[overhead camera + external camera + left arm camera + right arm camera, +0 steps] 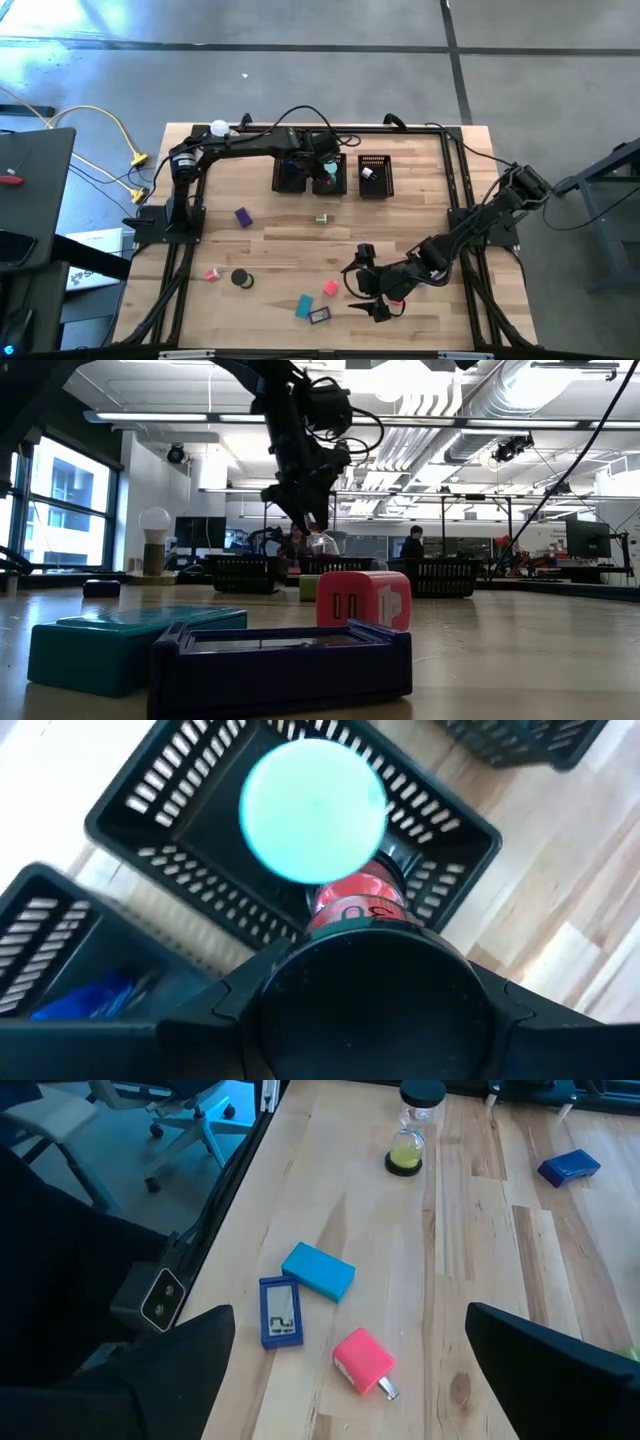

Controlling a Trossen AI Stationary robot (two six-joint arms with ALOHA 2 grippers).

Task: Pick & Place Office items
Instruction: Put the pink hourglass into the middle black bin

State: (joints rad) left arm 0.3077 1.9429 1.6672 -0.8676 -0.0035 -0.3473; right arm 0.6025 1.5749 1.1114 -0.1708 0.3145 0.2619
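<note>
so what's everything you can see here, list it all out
mesh bins: three, black, in a row at the table's far side
white ball lamp: one, far left corner
purple block: one, left of centre
green piece: one, in front of the bins
small pink piece: one, near left
black round item: one, beside the small pink piece
teal block: one, near edge
dark blue framed piece: one, beside the teal block
pink block: one, near the right gripper
table: one, light wood
left gripper: above the bins
right gripper: open, by the pink block
</note>
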